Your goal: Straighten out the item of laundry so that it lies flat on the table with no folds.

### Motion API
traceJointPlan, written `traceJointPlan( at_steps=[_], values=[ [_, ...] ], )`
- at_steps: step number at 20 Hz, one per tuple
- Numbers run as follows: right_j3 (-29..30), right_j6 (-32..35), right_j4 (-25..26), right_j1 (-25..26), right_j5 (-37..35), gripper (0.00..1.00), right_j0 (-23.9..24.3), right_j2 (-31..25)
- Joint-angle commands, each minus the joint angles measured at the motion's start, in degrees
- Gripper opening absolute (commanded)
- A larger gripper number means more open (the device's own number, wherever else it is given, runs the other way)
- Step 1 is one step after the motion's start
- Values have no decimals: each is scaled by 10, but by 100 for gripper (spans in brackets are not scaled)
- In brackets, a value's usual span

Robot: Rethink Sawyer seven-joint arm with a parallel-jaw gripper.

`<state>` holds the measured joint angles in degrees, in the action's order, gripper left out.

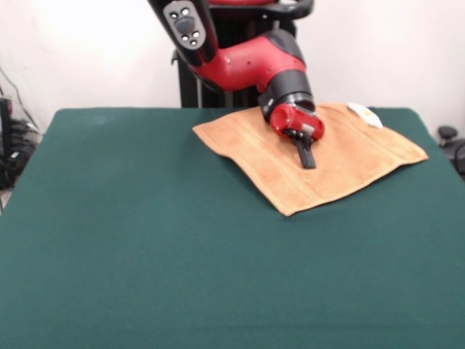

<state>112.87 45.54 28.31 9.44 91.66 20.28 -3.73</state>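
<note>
**Green counter, one towel**

The counter (145, 254) is covered in dark green felt-like cloth; on it lies an orange-tan towel (349, 163), spread nearly flat toward the counter's far right corner; a small white tag (364, 114) sits at the towel's far edge.

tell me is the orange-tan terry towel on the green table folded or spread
Spread. The orange-tan terry towel lies open as one flat sheet on the dark green felt table, three corners showing, under the gripper.
</note>
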Motion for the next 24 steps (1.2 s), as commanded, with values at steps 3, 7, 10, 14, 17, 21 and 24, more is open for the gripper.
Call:
traceJointPlan(
  at_steps=[3, 7, 10, 14, 17, 21, 24],
  values=[
    [-361, 139, -252, 79, -338, 0, -23, -119],
    [-360, 137, -254, 78, -342, 0, -23, -120],
    [-359, 135, -256, 78, -343, 0, -23, -121],
    [-360, 134, -257, 79, -339, 0, -22, -121],
    [-361, 134, -255, 80, -339, 0, -22, -122],
    [-361, 132, -255, 80, -340, 0, -21, -123],
    [-362, 130, -255, 80, -343, 0, -19, -125]
  ],
)
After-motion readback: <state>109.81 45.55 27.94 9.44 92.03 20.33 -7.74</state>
